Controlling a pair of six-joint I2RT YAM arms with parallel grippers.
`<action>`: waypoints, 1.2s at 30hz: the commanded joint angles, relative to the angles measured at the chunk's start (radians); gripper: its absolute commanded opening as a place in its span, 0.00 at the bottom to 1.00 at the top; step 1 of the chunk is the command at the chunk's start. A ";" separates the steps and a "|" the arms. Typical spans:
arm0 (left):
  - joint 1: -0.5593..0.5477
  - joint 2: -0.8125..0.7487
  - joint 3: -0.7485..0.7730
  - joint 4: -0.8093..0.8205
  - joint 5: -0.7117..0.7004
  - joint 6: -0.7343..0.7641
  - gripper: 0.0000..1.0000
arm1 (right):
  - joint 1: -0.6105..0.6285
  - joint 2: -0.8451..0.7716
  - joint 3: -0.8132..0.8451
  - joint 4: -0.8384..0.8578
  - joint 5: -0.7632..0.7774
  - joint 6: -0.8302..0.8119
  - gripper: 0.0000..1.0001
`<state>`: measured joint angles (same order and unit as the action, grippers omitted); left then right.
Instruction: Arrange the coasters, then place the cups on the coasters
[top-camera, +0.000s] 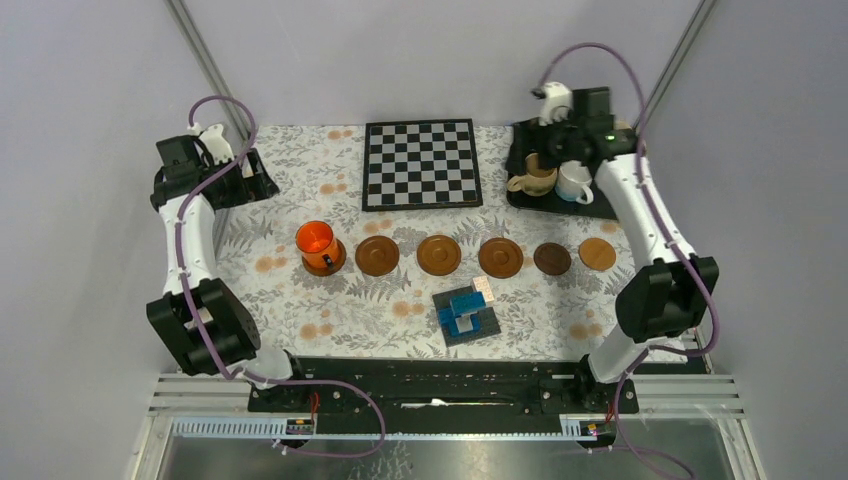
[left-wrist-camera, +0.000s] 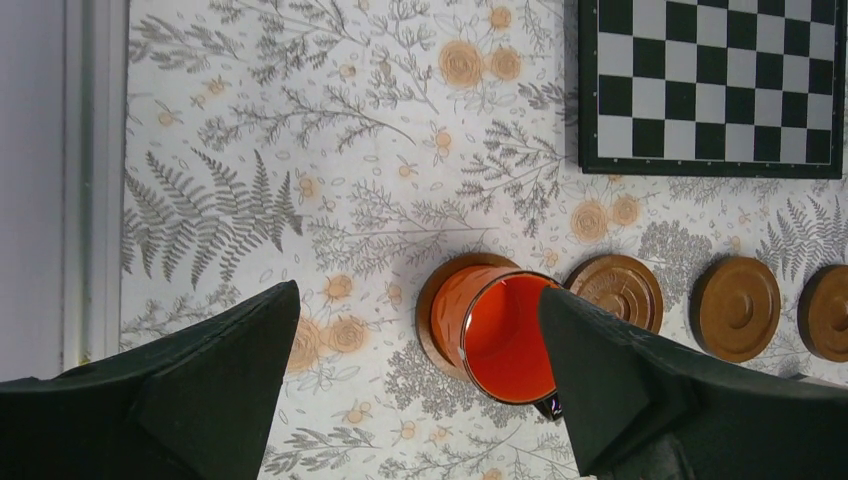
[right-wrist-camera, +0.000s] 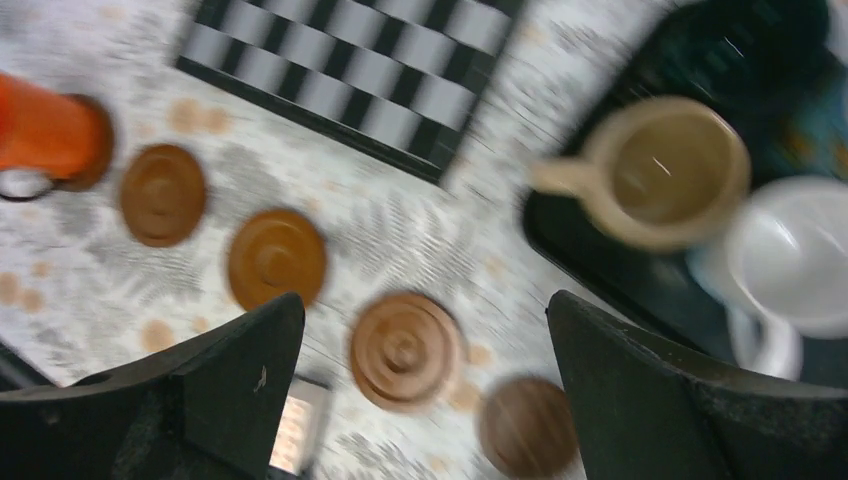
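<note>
An orange cup (top-camera: 318, 245) stands on the leftmost coaster (left-wrist-camera: 430, 320) of a row of several brown coasters (top-camera: 439, 255) across the mat. The beige cup (top-camera: 535, 178) and the white cup (top-camera: 575, 182) sit in the black tray (top-camera: 600, 207) at the back right. My right gripper (top-camera: 558, 148) hovers open and empty over that tray; its view is blurred, with the beige cup (right-wrist-camera: 670, 170) and white cup (right-wrist-camera: 800, 255) at its right. High at the back left, my left gripper (top-camera: 243, 180) is open and empty, with the orange cup (left-wrist-camera: 500, 335) far below by its right finger.
A black-and-white chessboard (top-camera: 421, 163) lies at the back middle. A small stack of blue and grey blocks (top-camera: 467, 313) sits near the front, below the coaster row. Slanted metal posts rise behind both back corners of the floral mat.
</note>
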<state>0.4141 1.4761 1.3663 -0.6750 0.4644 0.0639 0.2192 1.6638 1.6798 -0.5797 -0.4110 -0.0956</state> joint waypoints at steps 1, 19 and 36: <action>0.001 0.047 0.088 -0.013 0.020 0.018 0.99 | -0.175 0.008 -0.014 -0.268 -0.042 -0.224 0.98; 0.002 0.072 0.109 -0.006 0.011 -0.061 0.99 | -0.417 0.332 0.016 -0.011 0.162 -0.401 0.85; 0.001 0.085 0.112 -0.023 -0.028 -0.061 0.99 | -0.405 0.467 -0.037 0.219 0.108 -0.369 0.53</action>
<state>0.4141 1.5616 1.4395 -0.7132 0.4484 0.0074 -0.2008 2.1162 1.6478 -0.4438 -0.2756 -0.4717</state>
